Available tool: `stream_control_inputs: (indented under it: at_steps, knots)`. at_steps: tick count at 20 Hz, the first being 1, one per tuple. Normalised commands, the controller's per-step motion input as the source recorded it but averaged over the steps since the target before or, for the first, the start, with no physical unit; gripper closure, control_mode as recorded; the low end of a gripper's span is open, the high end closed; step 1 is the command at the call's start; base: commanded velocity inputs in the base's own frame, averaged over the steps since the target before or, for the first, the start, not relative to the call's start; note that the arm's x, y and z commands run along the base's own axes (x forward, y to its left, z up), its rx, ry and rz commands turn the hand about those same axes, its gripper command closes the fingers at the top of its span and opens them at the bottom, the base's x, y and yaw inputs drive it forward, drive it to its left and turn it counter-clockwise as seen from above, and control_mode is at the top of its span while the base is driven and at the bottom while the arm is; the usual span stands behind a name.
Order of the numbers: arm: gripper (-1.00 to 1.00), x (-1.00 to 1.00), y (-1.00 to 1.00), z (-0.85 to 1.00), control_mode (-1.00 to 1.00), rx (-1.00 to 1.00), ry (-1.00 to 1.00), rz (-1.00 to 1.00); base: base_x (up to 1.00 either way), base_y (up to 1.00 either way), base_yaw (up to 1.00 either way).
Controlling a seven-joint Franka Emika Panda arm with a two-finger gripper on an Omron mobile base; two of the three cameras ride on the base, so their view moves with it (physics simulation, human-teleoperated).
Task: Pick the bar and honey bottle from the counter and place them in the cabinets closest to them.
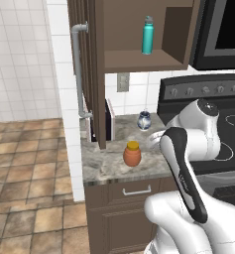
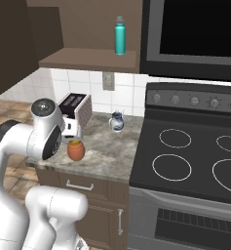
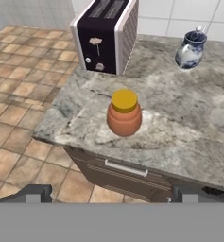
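We are seeing the honey bottle (image 1: 132, 154) standing upright at centre frame on the counter (image 1: 101, 166), a small jug (image 1: 144, 120) sitting behind it, and a teal bottle (image 1: 147, 35) standing in the open cabinets (image 1: 139, 59) at upper centre.

Flat, even rendered light, sharp throughout, soft shadows, no glare.

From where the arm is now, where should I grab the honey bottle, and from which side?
Grip the round body just below the yellow lid, coming from the counter's front edge. The honey bottle stands upright with open counter all round; the toaster and jug sit well behind. The end effector is open, probably wide enough.
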Motion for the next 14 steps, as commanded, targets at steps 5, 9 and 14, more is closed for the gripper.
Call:
stream_control_inputs:
  at_steps: [5,9,14]
  knots:
    - [-1.00,0.26,0.13,-0.14,-1.00,0.00,0.02,0.00,0.00,0.00,0.00]
    - [-1.00,0.31,0.19,-0.15,-1.00,0.00,0.02,0.00,0.00,0.00,0.00]
    - [-1.00,0.28,0.15,-0.17,-1.00,0.00,0.02,0.00,0.00,0.00,0.00]
